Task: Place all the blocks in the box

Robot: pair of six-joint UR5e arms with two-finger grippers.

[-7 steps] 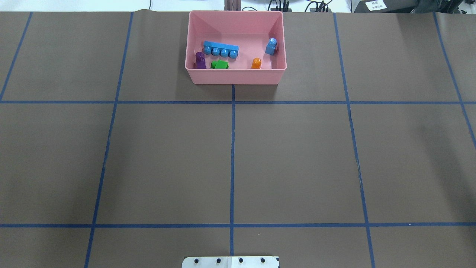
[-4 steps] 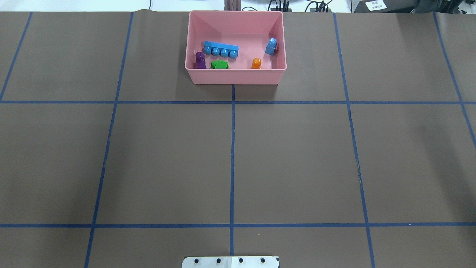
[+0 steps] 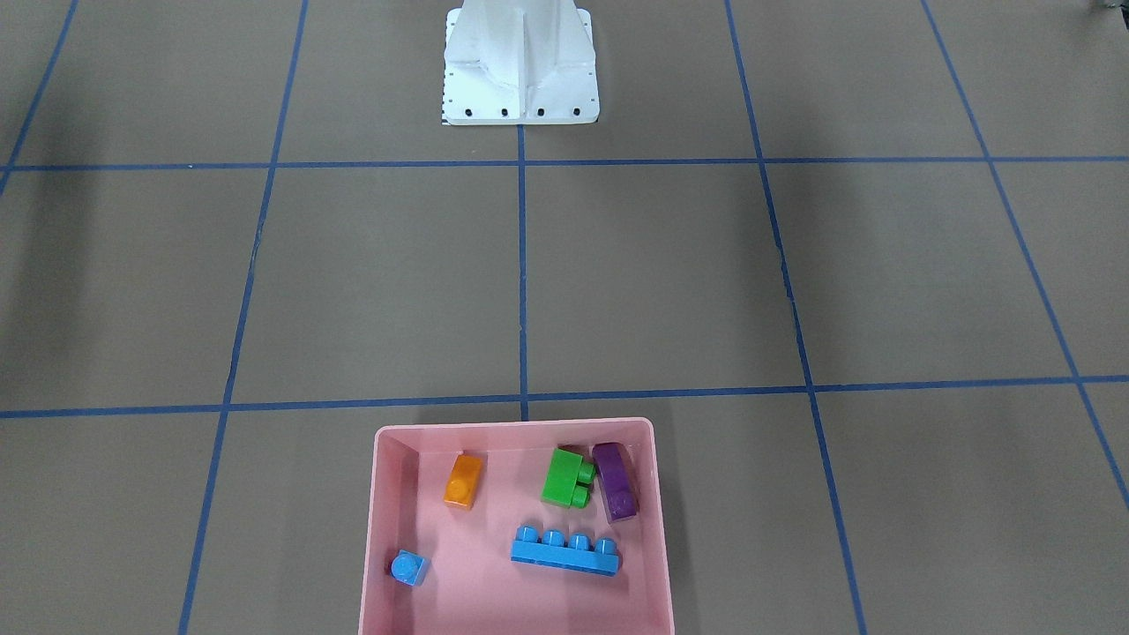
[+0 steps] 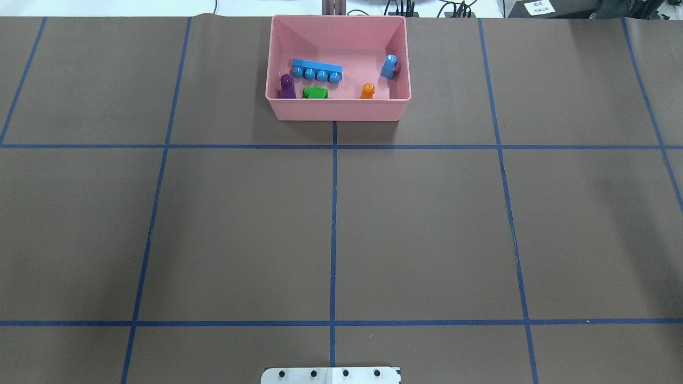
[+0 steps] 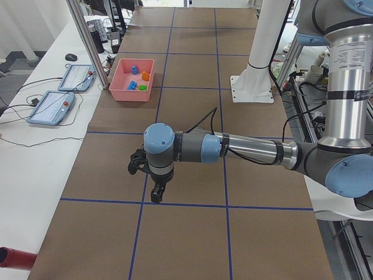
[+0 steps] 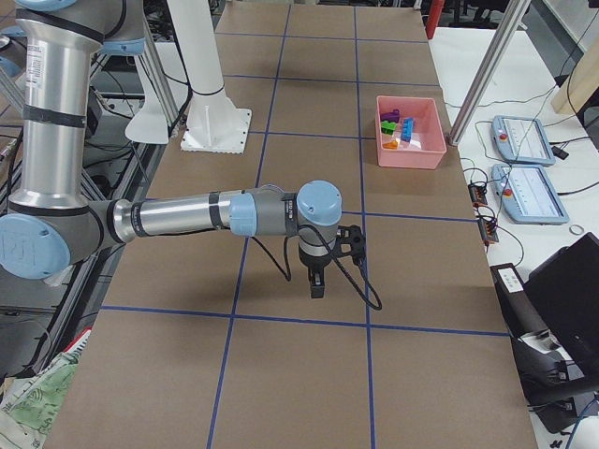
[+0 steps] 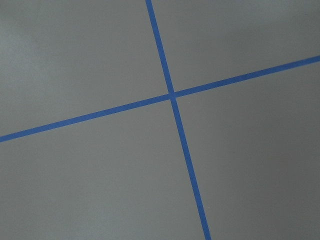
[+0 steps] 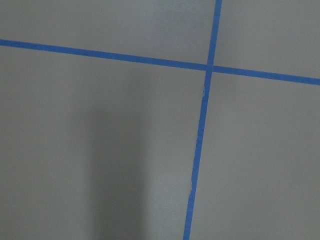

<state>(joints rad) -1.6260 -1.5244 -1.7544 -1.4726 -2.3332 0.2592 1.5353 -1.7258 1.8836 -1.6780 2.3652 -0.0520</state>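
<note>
The pink box (image 4: 336, 111) stands at the far middle of the table, and also shows in the front view (image 3: 381, 529). In it lie the long blue bar (image 4: 317, 71), the purple block (image 4: 287, 86), the green block (image 4: 315, 93), the orange block (image 4: 367, 90) and the small blue cube (image 4: 390, 66). No block shows on the table outside it. My left gripper (image 5: 156, 195) and right gripper (image 6: 316, 285) hang over the table cover far from the box, seen only in the side views. I cannot tell whether they are open or shut.
The white pillar (image 3: 520, 66) stands at the near middle edge. Blue tape lines (image 4: 333, 224) grid the brown cover. Control tablets (image 5: 51, 108) lie on the side table beyond the box. Both wrist views show only cover and tape.
</note>
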